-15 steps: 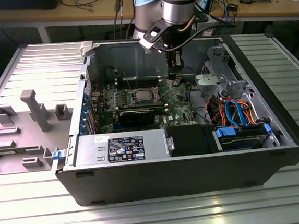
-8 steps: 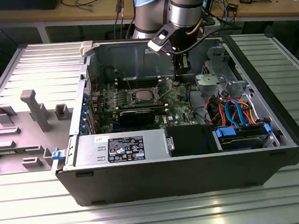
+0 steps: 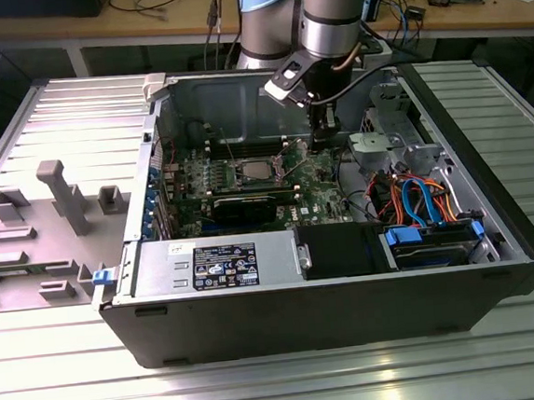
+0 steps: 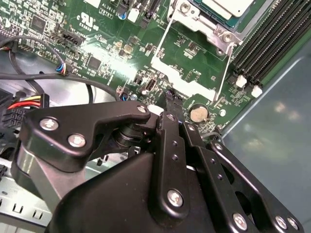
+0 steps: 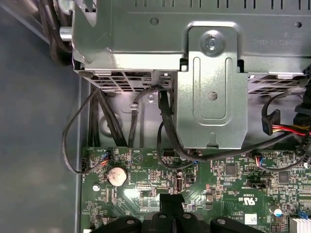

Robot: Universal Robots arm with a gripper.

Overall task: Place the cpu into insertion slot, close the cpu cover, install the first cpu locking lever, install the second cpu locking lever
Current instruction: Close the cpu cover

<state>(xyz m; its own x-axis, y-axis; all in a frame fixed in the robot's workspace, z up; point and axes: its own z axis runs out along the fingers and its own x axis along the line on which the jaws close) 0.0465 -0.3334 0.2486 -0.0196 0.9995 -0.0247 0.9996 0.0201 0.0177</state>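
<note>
We have the tool (image 4: 170,98) low inside the open computer case (image 3: 259,322), which rests on the desk (image 3: 265,387). Its fingers are pressed together, with nothing seen between them. The cpu (image 4: 229,6) already lies in the insertion slot (image 4: 214,30), silver top up.

In the exterior view the slot sits at about nine o'clock from the tool, near it but apart. Between them stands what we take for the cpu cover (image 4: 182,78), a thin silver frame swung off the slot, so the chip is bare. Its hinge side is at the slot. Its free edge, the bright strip, faces the tool and runs crosswise to the fingers. The tip is just beside that edge; we cannot tell whether they touch.

We judge that closing the cover turns on this: the frame lies on the slot's side of the tool, toward nine o'clock.
</note>
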